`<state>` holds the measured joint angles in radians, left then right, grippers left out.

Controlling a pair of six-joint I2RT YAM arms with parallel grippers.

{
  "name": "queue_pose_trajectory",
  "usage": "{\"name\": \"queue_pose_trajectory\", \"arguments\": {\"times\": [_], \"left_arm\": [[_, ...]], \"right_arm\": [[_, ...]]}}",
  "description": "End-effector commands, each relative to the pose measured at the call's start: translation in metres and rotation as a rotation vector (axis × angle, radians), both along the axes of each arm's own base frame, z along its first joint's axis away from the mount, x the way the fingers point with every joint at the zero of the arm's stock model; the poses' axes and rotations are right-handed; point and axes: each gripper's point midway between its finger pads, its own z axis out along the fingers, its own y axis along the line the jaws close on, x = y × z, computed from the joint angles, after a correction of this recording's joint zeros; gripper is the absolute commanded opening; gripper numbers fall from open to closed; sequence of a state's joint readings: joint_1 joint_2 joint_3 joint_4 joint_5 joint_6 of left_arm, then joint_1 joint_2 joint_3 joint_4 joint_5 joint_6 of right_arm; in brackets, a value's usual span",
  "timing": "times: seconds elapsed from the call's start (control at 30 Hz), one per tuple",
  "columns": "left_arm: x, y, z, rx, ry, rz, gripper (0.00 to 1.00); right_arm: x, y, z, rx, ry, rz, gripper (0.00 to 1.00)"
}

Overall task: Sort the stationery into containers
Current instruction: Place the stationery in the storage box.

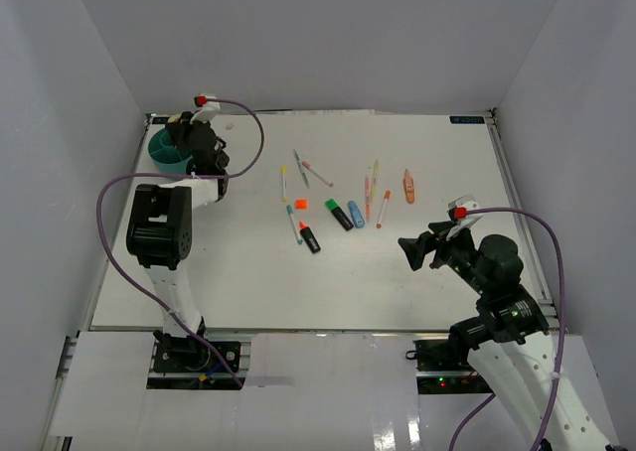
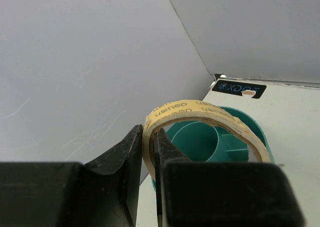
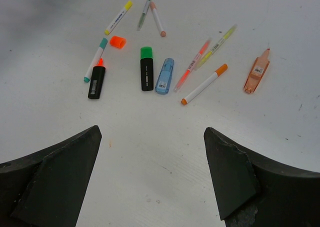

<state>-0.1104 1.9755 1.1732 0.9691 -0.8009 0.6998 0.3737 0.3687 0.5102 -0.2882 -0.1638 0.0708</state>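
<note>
— Progress so far?

— Barely begun, I'd judge. The tan printed tape roll [image 2: 200,107] hangs upright just above the teal organiser [image 2: 202,139] in the far left corner. It is in the left gripper [image 2: 148,134], one finger inside the ring and one outside, pressed together on the band. It is not yet dropped in.

— Anything in the organiser already?

— What shows of the compartments through the ring looks bare. The rest is hidden.

— And the right gripper [image 3: 152,132]?

— Fingers spread wide, holding nothing. It hovers over the near right of the table [image 1: 248,292], short of the scatter and touching none of it.

— Count what's left.

— Twelve pieces lie mid-table, well apart from the organiser. There are seven thin pens [image 3: 204,84], two of them close together at the far side. There are three chunky highlighters: green highlighter [image 3: 146,69], orange-black highlighter [image 3: 96,79] and blue highlighter [image 3: 164,76]. One small orange piece [image 3: 118,41] sits near the orange-black one, and one peach dispenser [image 3: 256,72] lies alone on the right.

— Thirteen with the tape, then?

— Yes. One is in hand and twelve are to go.
</note>
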Motion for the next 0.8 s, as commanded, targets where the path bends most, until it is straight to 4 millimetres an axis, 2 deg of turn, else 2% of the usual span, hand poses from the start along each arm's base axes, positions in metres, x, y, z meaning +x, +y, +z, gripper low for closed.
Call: {"name": "queue_pose_trajectory", "arguments": {"times": [0.0,0.77], "left_arm": [[-0.001,0.004,0.016,0.013,-0.049,0.010,0.00],[0.004,0.021,-0.009,0.043,0.007,0.040,0.00]], "right_arm": [[0.002,0.001,0.007,0.003,-0.032,0.004,0.90],[0.003,0.001,0.006,-0.005,-0.030,0.004,0.90]]}}
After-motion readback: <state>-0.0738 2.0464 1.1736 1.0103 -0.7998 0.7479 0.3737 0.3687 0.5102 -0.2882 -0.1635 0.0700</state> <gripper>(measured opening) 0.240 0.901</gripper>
